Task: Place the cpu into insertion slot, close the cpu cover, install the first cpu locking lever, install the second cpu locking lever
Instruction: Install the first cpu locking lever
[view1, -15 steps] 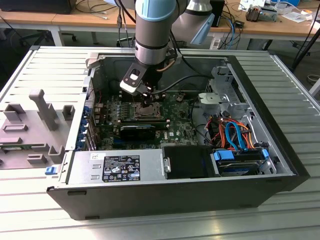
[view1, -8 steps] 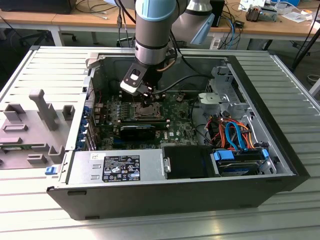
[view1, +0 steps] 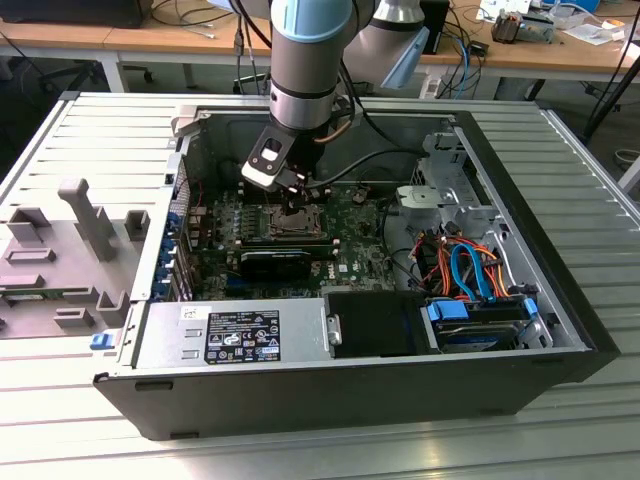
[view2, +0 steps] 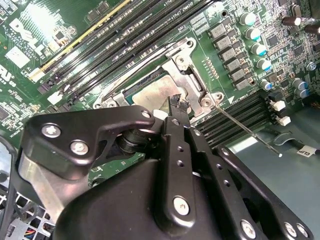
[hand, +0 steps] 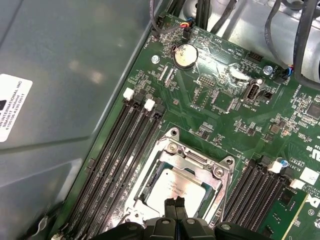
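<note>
You are working over a ribbed grey metal table (view1: 560, 150), its slats catching soft, even light and glancing pale. Behind it a long wooden workbench (view1: 120, 38) is standing on white legs (view1: 113, 72) and carrying loose cables (view1: 195, 18) and small clutter. Grey floor (view1: 200, 80) is showing beneath the bench. A grey moulded fixture (view1: 70, 250) is lying on the table at the exterior view's left.
</note>
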